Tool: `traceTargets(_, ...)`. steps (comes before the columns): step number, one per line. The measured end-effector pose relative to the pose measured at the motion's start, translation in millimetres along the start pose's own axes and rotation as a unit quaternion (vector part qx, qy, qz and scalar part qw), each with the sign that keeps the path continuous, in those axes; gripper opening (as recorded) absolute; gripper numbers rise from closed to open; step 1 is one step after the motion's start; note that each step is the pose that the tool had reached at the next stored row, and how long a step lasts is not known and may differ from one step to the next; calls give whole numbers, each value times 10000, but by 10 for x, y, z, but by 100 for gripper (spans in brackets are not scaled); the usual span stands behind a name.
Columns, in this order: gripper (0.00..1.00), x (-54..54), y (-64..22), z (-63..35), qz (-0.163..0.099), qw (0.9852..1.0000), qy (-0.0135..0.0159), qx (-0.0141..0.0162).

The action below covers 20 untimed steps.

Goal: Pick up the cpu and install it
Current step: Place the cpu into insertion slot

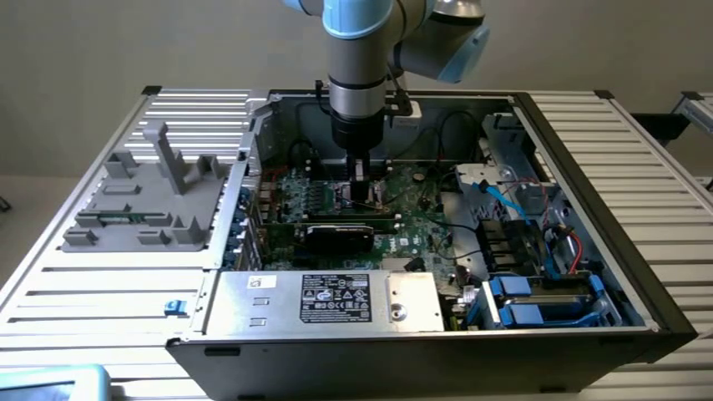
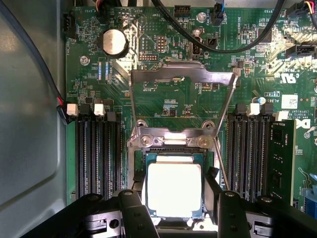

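In the exterior view, the labelled silver box [image 1: 334, 298] lies nearest, at six o'clock of the open computer case [image 1: 390, 363]. Past it, over the middle of the green board [image 1: 423, 227], the claw [image 1: 365, 194] points straight down. Its fingers [image 2: 133, 213] pinch the cpu [image 2: 174, 186] by opposite edges, right over the socket [image 2: 173, 143]. A grey tray [image 1: 145, 200] sits outside the case at nine o'clock.

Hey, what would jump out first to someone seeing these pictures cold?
The robot's gripper reaching down into the open computer case, low over the green motherboard. In the wrist view, the shiny silver cpu gleams at the socket, its metal frame swung open.
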<state>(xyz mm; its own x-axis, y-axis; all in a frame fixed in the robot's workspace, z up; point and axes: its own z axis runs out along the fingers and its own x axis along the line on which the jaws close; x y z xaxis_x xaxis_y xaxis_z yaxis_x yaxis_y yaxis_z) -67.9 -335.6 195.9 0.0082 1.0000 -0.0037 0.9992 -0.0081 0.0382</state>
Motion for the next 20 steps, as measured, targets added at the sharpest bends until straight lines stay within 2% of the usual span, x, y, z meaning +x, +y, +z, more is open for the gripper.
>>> traceTargets(7,55,-16,0,0,3,10000,53,0)
traceTargets(20,55,-20,5,0,3,10000,57,0)
